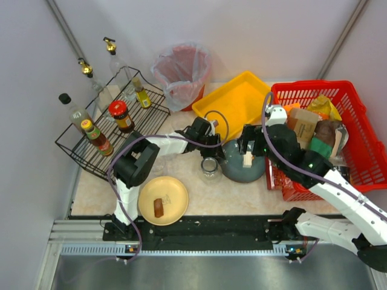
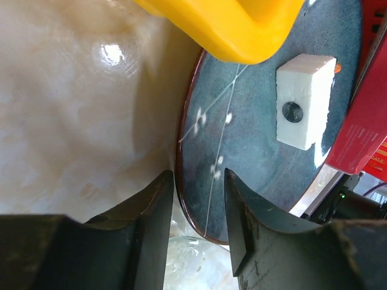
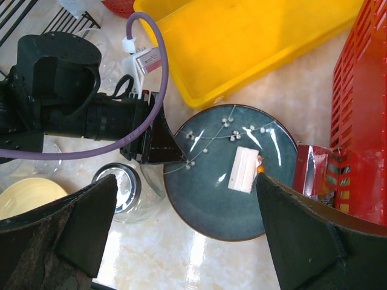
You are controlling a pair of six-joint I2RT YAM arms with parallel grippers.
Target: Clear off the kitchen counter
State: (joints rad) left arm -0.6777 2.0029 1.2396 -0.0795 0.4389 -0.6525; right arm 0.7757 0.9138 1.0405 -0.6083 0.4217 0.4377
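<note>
On the marble kitchen counter [image 1: 211, 193] lies a dark blue plate [image 1: 234, 169] [image 2: 254, 151] [image 3: 224, 205] carrying a small white block [image 1: 247, 159] [image 2: 302, 99] [image 3: 245, 170]. My left gripper [image 1: 217, 144] [image 2: 199, 181] straddles the plate's left rim, one finger outside and one over the plate, with a narrow gap still between them. My right gripper [image 1: 248, 145] [image 3: 187, 187] hovers over the plate, open wide and holding nothing. A clear glass jar [image 1: 210, 169] [image 3: 118, 193] stands just left of the plate, under the left gripper.
A yellow tray [image 1: 239, 99] [image 3: 242, 42] lies behind the plate. A red basket [image 1: 351, 139] full of packets stands to the right, and a red packet [image 3: 311, 169] touches the plate. At front left is a yellow plate [image 1: 172, 208] with a sausage. A bottle rack [image 1: 115, 121] and a bin [image 1: 181, 72] stand at back left.
</note>
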